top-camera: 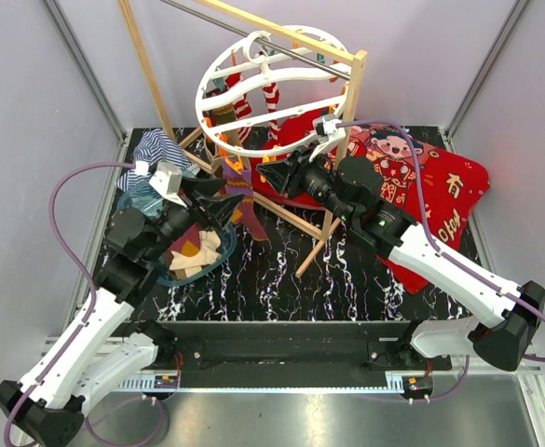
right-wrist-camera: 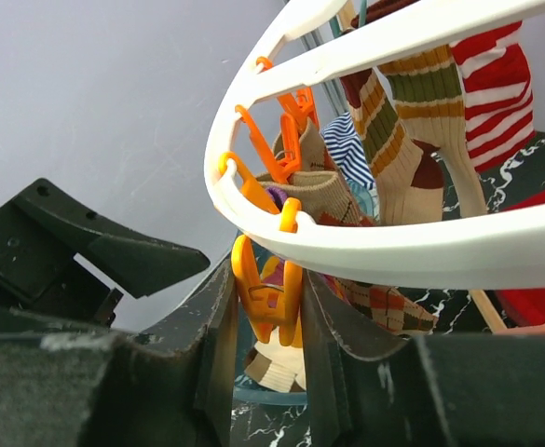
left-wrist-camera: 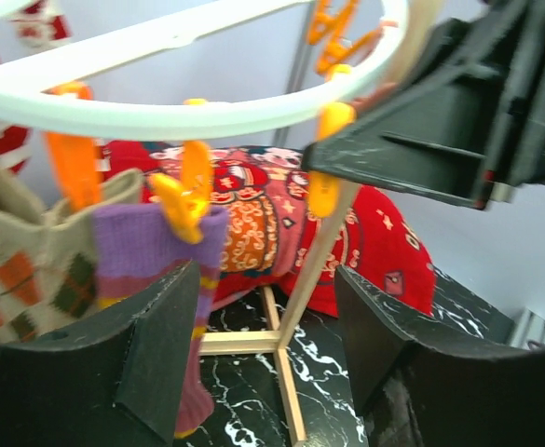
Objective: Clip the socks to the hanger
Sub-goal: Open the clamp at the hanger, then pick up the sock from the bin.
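Hanger [left-wrist-camera: 160, 116] hangs off the wooden frame [top-camera: 351, 102], above the back of the tabletop [top-camera: 281, 279], which is black marble-look with white veins. Walls around it are plain pale grey panels with metal rails in the corners.

Several socks are clipped under the hanger's rim, including a purple sock [left-wrist-camera: 151, 247] and an argyle sock [left-wrist-camera: 30, 270]. More socks [top-camera: 197, 251] sit in a teal bowl [top-camera: 218, 263] below and left of the hanger.

Red printed blanket [top-camera: 440, 196] is spread to the right of the hanger. Blue-white striped cloth [top-camera: 156, 149] is to its left.

Left gripper [left-wrist-camera: 267, 289] is just under the hanger rim, jaws wide, gripping nothing, purple sock beside its left finger. Right gripper [right-wrist-camera: 270, 321] is also at the rim, jaws narrow, pinching an orange clip [right-wrist-camera: 265, 289].
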Controlling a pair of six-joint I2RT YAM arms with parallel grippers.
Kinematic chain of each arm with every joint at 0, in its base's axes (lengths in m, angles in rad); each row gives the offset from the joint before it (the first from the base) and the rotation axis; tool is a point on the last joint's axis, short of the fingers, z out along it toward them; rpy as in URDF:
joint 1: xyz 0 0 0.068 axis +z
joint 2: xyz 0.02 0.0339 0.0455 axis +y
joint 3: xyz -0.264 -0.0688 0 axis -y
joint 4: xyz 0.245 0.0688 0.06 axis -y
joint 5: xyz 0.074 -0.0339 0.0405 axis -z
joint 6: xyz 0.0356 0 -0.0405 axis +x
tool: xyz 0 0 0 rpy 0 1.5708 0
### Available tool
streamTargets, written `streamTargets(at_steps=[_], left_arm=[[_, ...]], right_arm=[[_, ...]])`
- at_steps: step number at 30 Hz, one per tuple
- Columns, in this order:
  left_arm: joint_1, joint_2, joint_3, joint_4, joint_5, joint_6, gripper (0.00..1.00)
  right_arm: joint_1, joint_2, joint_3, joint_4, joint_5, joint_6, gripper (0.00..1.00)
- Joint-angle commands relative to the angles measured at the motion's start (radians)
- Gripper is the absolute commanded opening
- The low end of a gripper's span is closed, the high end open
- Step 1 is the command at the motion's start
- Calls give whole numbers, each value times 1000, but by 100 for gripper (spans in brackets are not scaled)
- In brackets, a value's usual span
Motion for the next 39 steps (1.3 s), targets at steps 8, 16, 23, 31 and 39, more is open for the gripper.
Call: streamTargets(at_steps=[8, 16, 23, 31, 39], left_arm=[[-93, 85, 59, 73, -39, 18, 65], [-106, 68, 56, -27, -213, 0, 67], [-98, 16, 102, -307, -484, -36, 72], [190, 92, 110, -601, -447, -167, 71], [387, 276, 77, -664, -352, -172, 63]], right_arm=[[-5, -13, -11, 4, 18, 132, 0], [-6, -21, -28, 4, 40, 142, 0], [-11, -29, -47, 6, 57, 125, 0], [-11, -46, -64, 16, 72, 92, 0], [-11, -56, -86, 36, 78, 64, 0]])
